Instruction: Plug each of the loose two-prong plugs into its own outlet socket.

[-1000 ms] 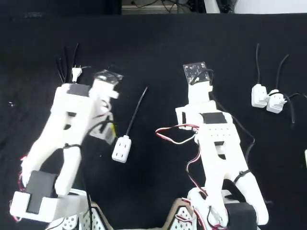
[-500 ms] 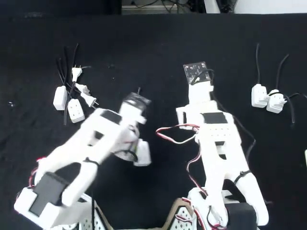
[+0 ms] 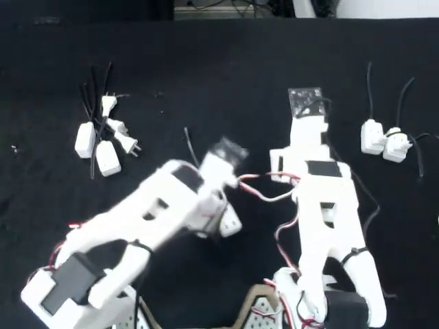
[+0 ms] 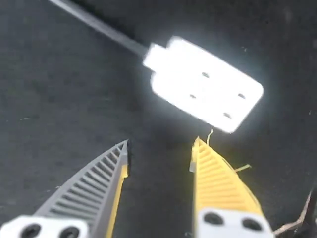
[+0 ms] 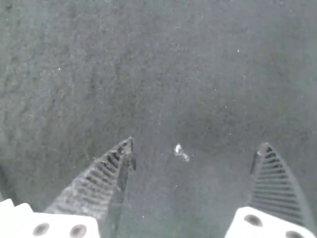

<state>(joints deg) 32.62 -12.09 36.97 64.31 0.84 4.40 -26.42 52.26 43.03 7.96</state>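
A white outlet socket point(image 4: 205, 84) with a black cord lies on the black cloth just beyond the tips of my left gripper point(image 4: 159, 148), which is open and holds nothing. From above, that socket point(image 3: 232, 223) peeks out beside the left gripper point(image 3: 219, 214) at the table's centre. Three loose two-prong plugs point(image 3: 125, 140) and two more white sockets point(image 3: 108, 157) lie bunched at the far left. My right gripper point(image 5: 198, 146) is open over bare cloth, right of centre.
Two white outlet pieces point(image 3: 381, 140) with black cords sit at the far right. Red and white servo wires point(image 3: 264, 195) hang between the two arms. The black cloth point(image 3: 206, 62) spreads open at the back.
My left arm has swung from the left cluster to the table's centre. The lone socket has shifted to the right along with it. The right arm has moved slightly right.
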